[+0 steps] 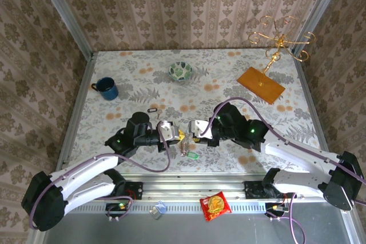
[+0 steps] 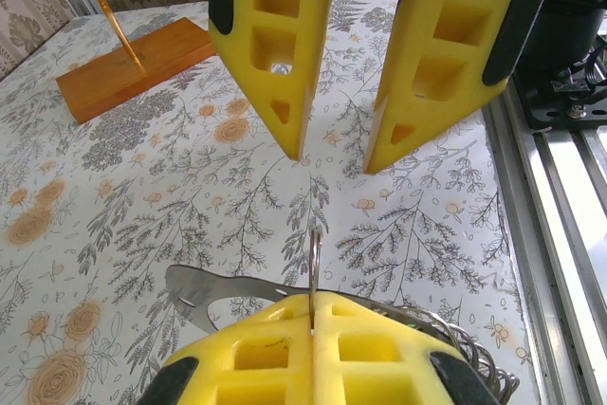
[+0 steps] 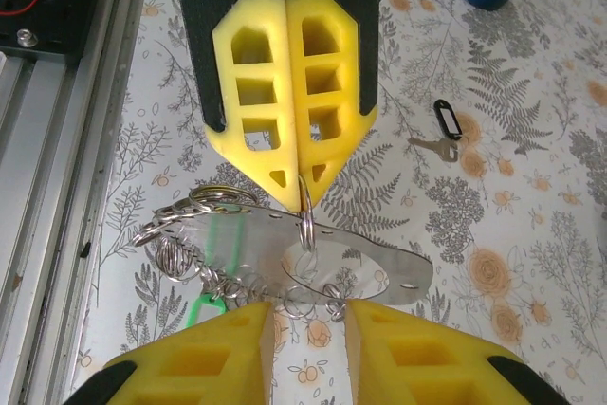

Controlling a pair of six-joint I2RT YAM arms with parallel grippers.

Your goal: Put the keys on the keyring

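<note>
Judged to be the ring-presenting step: the left gripper is clamped on the thin metal split ring of the keyring bunch, the right gripper stands apart just beside it, and the next move calls for closing the right gripper on the held ring bunch

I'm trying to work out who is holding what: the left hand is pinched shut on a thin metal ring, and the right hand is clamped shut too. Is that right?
Not quite. The left hand is pinched shut on the thin metal ring, but the right hand is open, its fingers standing apart. The left wrist view shows that gap plainly.
</note>
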